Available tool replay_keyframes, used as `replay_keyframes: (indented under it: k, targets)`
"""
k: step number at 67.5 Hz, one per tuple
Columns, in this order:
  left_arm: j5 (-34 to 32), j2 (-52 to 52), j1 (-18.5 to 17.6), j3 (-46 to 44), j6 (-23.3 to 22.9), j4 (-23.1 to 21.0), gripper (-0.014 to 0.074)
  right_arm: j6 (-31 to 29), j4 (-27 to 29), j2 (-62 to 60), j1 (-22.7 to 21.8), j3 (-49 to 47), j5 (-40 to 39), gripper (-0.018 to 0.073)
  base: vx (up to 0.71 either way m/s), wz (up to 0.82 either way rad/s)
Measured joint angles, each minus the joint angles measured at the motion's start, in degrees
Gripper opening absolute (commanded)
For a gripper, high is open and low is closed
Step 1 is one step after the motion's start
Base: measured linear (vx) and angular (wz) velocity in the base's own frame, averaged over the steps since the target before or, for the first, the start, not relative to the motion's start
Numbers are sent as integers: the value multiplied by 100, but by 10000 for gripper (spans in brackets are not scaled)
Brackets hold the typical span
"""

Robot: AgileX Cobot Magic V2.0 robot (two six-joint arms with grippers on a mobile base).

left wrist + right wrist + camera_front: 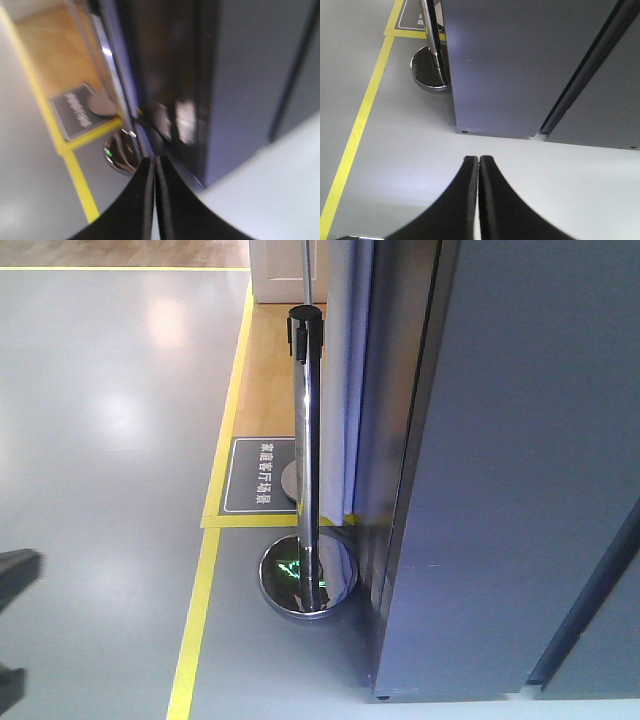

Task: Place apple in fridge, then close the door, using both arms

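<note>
Both pairs of fingers pressed together, holding nothing: left gripper (154, 165) aimed at the dark gap along the fridge (250, 80) edge, right gripper (478, 162) hanging over bare floor (395, 165) before the grey front. No apple in any view; probably inside already, though unconfirmed. Door (520, 480) stands upright, long axis vertical, outer face toward the cameras, seemingly shut or nearly so. Little left, by the look: perhaps a last push. Chrome post (306, 450) just beside the fridge.
</note>
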Motion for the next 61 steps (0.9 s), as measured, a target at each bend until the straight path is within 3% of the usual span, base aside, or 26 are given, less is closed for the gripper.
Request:
replay_keyframes:
  k: [20,29,43,61]
  targets:
    - [-1500,-1755,1450,1669,-14,-10,-6,0,0,0,0,0,0,-2,0,0]
    - [-1988,-2452,1908,2337,-14,-10,-6,0,0,0,0,0,0,-2,0,0]
    - [-2435,-3412,2275,3199,-281,-26,-6,0,0,0,0,0,0,-2,0,0]
    - [-2381,-3555,2307,3256,-558,-26,-6,0,-5,-8,0,0,37,-2,0,0]
